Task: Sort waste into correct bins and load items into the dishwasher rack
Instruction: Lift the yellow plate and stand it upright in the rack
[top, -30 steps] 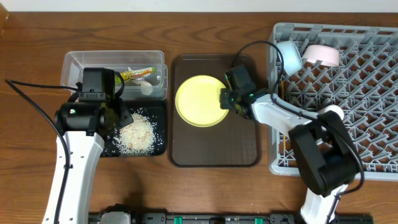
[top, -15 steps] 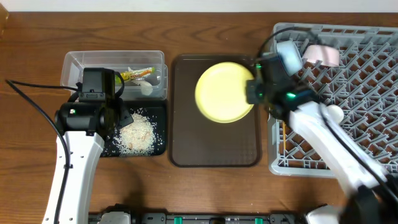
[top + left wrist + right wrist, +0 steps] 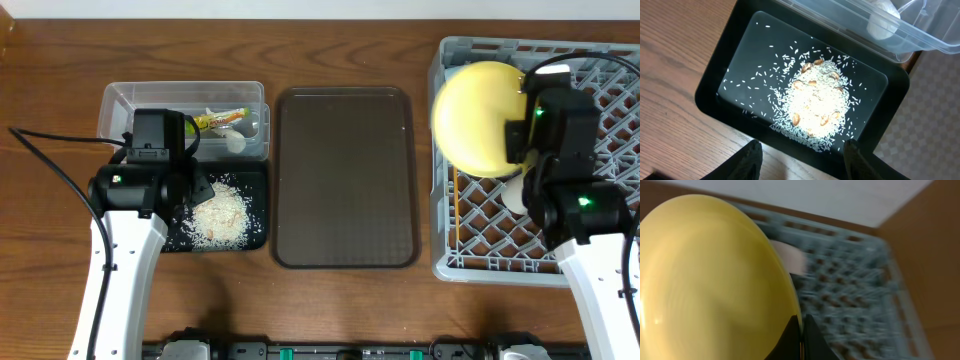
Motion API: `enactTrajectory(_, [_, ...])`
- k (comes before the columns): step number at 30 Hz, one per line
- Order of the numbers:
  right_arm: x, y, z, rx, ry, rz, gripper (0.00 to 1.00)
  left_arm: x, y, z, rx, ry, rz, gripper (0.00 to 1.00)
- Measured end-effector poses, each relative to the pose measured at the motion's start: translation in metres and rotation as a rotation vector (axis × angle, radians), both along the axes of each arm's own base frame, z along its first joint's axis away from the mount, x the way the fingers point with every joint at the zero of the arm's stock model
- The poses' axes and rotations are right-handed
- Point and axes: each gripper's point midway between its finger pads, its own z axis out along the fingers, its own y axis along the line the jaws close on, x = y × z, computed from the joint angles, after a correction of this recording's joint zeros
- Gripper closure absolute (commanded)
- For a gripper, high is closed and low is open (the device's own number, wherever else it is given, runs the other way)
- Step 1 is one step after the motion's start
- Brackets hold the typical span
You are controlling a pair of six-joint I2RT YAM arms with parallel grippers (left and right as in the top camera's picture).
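Upper right, the right gripper (image 3: 801, 330) pinches the round yellow plate (image 3: 478, 118) above the grey lattice rack (image 3: 600, 200). The left gripper (image 3: 802, 155) is half open over the black plastic tray (image 3: 715, 85). The print on the yellow-green snack wrapper (image 3: 222, 119) is too small to read.

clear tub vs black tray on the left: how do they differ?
Material: the clear tub is see-through; the black tray is opaque.
Contents: the clear tub holds a snack wrapper and a white tissue wad; the black tray holds a pile of rice.
Place: in the overhead view the clear tub lies behind the black tray.
Both are rectangular and sit adjacent, left of the brown serving tray.
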Motion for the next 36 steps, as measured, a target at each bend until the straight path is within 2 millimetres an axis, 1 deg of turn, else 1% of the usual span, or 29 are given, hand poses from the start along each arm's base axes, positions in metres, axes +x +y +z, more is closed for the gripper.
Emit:
enactTrajectory(2, [-0.004,-0.016,0.001,-0.096,0.035,-0.025,0.99,0.0,0.0,0.0,0.0,0.0,0.0,0.45])
enactTrajectory(6, [-0.01,-0.035,0.002,-0.237,0.092,-0.077,0.99,0.0,0.0,0.0,0.0,0.0,0.0,0.45])
enactTrajectory(8, [-0.013,-0.042,-0.004,-0.289,0.144,-0.096,0.99,0.0,0.0,0.0,0.0,0.0,0.0,0.45])
enactTrajectory(10, [-0.015,-0.046,-0.015,-0.318,0.203,-0.103,0.99,0.0,0.0,0.0,0.0,0.0,0.0,0.45])
enactTrajectory(15, [-0.012,-0.048,-0.047,-0.335,0.32,-0.118,0.99,0.0,0.0,0.0,0.0,0.0,0.0,0.45])
enactTrajectory(18, [-0.007,-0.043,-0.062,-0.313,0.343,-0.127,0.99,0.0,0.0,0.0,0.0,0.0,0.0,0.45])
enactTrajectory(20, [-0.002,-0.035,-0.071,-0.276,0.337,-0.128,0.98,0.0,0.0,0.0,0.0,0.0,0.0,0.45])
enactTrajectory(21, [0.001,-0.03,-0.074,-0.245,0.325,-0.125,0.96,0.0,0.0,0.0,0.0,-0.001,0.001,0.45])
enactTrajectory(22, [0.003,-0.025,-0.076,-0.214,0.309,-0.123,0.91,0.0,0.0,0.0,-0.001,-0.001,0.004,0.45])
enactTrajectory(25, [0.01,-0.012,-0.078,-0.099,0.251,-0.13,0.68,0.0,0.0,0.0,-0.003,-0.002,0.007,0.45])
enactTrajectory(26, [0.012,-0.008,-0.079,-0.063,0.238,-0.13,0.57,0.0,0.0,0.0,-0.002,-0.002,0.008,0.44])
enactTrajectory(27, [0.013,-0.006,-0.08,-0.03,0.223,-0.14,0.51,0.0,0.0,0.0,-0.003,-0.003,0.008,0.44])
enactTrajectory(28, [0.013,-0.004,-0.08,0.003,0.209,-0.145,0.48,0.001,0.0,0.0,-0.004,-0.005,0.01,0.4])
enactTrajectory(29, [0.013,-0.001,-0.079,0.031,0.198,-0.148,0.43,0.001,0.0,0.0,-0.003,-0.006,0.009,0.39])
enactTrajectory(31, [0.012,0.005,-0.073,0.09,0.169,-0.139,0.37,0.004,-0.001,0.001,-0.01,-0.02,0.003,0.35])
enactTrajectory(34, [0.01,0.011,-0.062,0.188,0.128,-0.113,0.32,0.02,-0.01,0.007,-0.039,-0.082,-0.054,0.3])
enactTrajectory(36, [0.006,0.009,-0.054,0.257,0.103,-0.102,0.21,0.029,-0.018,0.011,-0.057,-0.12,-0.103,0.29])
